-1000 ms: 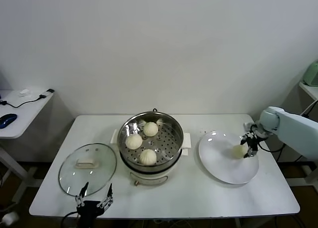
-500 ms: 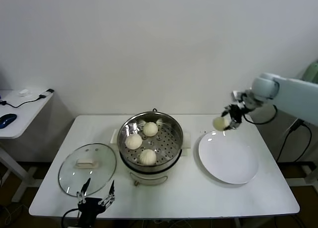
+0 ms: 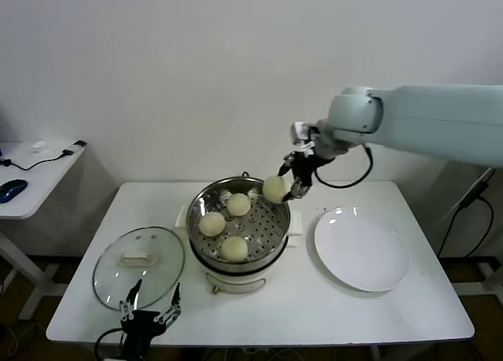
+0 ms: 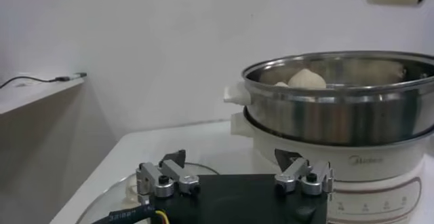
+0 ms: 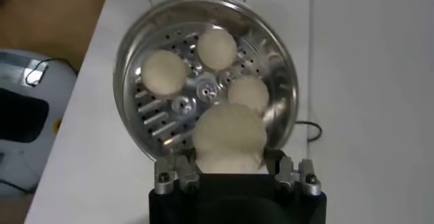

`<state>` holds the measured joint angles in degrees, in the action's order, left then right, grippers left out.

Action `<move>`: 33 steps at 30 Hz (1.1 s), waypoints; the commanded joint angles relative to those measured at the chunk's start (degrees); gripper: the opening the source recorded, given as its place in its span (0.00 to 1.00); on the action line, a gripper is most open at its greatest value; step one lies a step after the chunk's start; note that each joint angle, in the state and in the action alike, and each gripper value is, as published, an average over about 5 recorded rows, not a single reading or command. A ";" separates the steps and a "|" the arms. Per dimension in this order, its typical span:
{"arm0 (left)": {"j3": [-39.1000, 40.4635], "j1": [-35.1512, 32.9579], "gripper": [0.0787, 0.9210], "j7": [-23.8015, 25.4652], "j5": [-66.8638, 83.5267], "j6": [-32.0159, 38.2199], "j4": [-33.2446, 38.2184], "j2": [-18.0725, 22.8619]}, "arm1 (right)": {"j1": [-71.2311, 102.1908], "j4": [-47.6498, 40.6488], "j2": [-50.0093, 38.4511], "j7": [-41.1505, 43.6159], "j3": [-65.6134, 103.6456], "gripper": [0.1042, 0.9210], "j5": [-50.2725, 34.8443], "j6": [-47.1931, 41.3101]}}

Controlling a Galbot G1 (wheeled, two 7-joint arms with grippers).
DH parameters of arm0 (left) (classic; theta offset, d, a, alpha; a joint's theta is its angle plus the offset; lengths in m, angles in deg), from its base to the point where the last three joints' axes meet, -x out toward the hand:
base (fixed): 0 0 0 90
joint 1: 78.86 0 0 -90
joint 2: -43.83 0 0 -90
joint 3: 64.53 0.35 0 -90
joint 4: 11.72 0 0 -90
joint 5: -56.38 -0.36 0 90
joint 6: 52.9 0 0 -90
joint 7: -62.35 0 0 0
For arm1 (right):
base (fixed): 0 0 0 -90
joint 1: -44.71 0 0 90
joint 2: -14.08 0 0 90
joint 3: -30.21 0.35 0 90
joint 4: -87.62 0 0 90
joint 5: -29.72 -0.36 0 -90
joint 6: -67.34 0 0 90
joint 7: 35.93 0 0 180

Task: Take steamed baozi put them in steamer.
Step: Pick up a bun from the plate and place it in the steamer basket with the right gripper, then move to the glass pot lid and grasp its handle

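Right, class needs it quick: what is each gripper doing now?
Left gripper: open, empty, low by the table's front edge.
Right gripper: shut on a baozi, above the steamer.

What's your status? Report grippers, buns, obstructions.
Right gripper shut on fourth baozi, above steamer rim. Left gripper open, parked near glass lid. Three baozi on tray. Nothing blocking.

4 baozi [image 3: 274, 189], 1 steamer [image 3: 271, 243], 1 plate [image 3: 361, 255], 1 lid [image 3: 138, 259]
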<state>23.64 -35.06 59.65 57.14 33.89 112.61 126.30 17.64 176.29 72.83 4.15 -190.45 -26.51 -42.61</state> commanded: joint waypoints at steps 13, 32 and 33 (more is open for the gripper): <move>-0.32 -0.65 0.88 -0.01 0.06 -0.13 0.72 0.51 | 18.24 -6.57 5.92 -10.82 2.36 0.68 4.13 -6.89; -0.94 -1.32 0.88 -0.06 0.53 -0.24 1.76 0.16 | 9.42 -10.11 4.48 3.66 4.01 0.88 -1.36 3.39; -0.96 -1.35 0.88 -0.05 0.55 -0.28 1.87 0.10 | 8.07 -9.89 3.61 4.75 3.74 0.88 -2.22 4.07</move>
<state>22.66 -36.43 59.56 57.70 33.61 114.51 126.35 32.57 167.59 78.54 -0.44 -186.36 -24.76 -44.34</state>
